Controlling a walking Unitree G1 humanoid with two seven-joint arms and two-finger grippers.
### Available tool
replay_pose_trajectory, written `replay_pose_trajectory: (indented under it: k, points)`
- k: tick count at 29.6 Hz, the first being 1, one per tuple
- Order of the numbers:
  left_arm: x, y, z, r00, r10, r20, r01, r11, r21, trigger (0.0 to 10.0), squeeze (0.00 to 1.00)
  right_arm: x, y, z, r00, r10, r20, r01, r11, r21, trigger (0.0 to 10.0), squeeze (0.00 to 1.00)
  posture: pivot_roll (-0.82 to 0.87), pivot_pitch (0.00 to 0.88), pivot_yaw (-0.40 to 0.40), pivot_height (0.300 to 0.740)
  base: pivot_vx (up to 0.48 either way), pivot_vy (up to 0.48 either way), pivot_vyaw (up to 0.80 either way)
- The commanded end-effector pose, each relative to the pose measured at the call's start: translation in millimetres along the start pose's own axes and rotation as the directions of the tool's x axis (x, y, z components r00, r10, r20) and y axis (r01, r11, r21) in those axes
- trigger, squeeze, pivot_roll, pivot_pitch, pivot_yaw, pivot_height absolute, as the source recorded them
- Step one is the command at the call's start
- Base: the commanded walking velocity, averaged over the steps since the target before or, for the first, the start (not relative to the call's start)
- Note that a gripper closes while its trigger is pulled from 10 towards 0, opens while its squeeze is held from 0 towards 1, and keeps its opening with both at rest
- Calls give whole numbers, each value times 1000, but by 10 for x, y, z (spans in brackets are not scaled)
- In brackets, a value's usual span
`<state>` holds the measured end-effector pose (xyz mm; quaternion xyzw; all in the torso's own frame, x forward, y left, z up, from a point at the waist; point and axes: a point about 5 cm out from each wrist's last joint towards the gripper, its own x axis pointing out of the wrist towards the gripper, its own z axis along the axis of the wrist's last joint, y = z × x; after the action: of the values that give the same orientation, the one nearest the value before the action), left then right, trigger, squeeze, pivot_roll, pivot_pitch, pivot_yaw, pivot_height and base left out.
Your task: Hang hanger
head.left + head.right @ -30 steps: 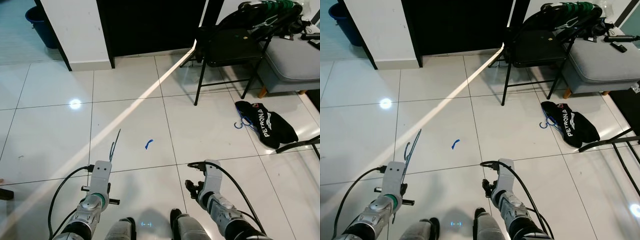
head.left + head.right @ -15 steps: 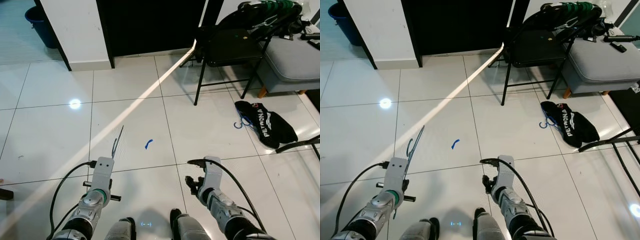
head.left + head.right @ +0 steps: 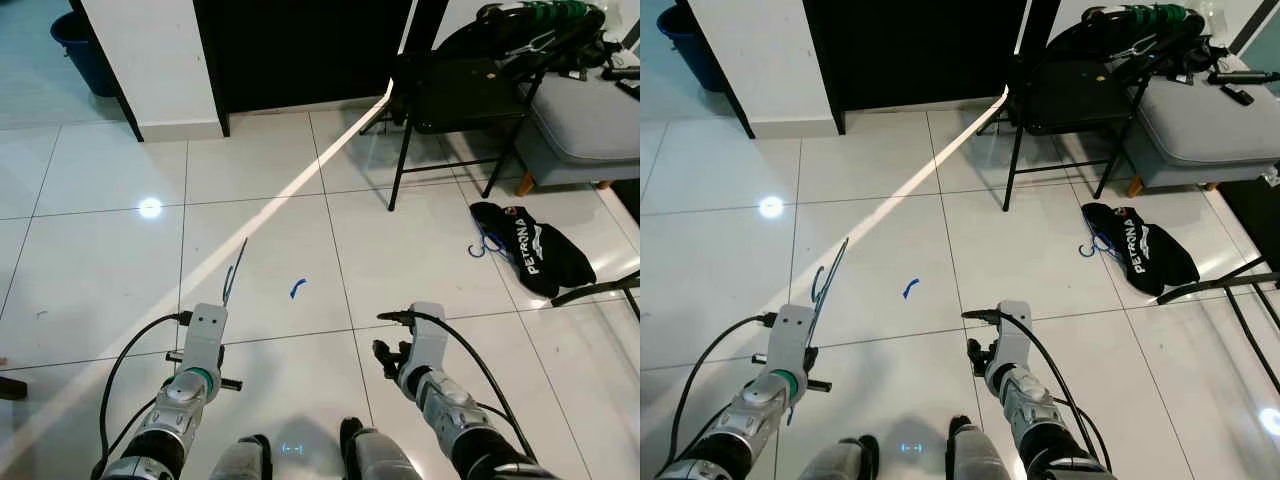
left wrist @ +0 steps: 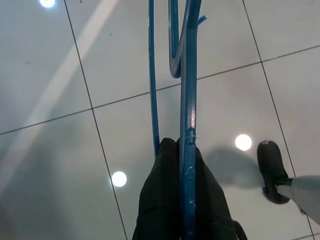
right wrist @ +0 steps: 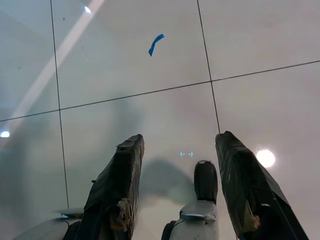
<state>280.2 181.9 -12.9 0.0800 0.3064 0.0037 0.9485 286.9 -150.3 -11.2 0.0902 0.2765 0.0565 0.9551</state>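
A thin blue wire hanger [image 3: 235, 272] sticks forward over the white tiled floor from my left gripper [image 4: 177, 146], which is shut on it. In the left wrist view the blue hanger [image 4: 188, 75] runs between the two black fingers, its hook curving away above them. My right gripper [image 5: 179, 139] hangs low over the floor on the right with its jaws apart and nothing between them; in the head view its black fingers [image 3: 388, 355] show under the wrist. Green and dark hangers [image 3: 545, 18] rest on top of a black folding chair [image 3: 450, 90] at the far right.
A black shirt [image 3: 535, 252] with another blue hanger [image 3: 483, 243] lies on the floor at the right, beside a grey sofa [image 3: 590, 120]. A dark doorway [image 3: 300, 50] is ahead and a blue bin [image 3: 85, 45] far left. A blue tape scrap [image 3: 296, 288] marks the floor.
Both arms have crept slightly forward; the left one carries the blue hanger with it. The scene itself has barely shifted.
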Motion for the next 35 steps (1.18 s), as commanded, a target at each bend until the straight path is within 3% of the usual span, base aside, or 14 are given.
replay_pose_trajectory:
  k: [1,10,16,23,35]
  points:
    - [-28,-25,-119,999,-9,-38,9,1000,-8,10000,0,-33,-44,-83,1000,-10,-21,10,1000,0,10000,0,15,154,18,740,0,0,0]
    - [-48,19,-65,1000,10,-6,-10,999,-35,10000,0,-34,-63,-9,1000,-16,9,16,1000,-23,10000,0,18,178,11,740,0,0,0]
    - [-47,0,-10,1000,1,14,-1,1000,-10,10000,0,-29,-77,17,1000,-15,10,15,1000,-13,10000,0,20,174,5,740,0,0,0]
    - [-48,26,7,1000,3,5,-2,999,-40,10000,0,-16,-46,47,1000,0,9,0,1000,-8,10000,0,25,171,14,740,0,0,0]
    - [-59,79,17,1000,-1,1,1,1000,-15,10000,0,-6,11,41,1000,11,2,-11,1000,5,10000,0,33,179,32,740,0,0,0]
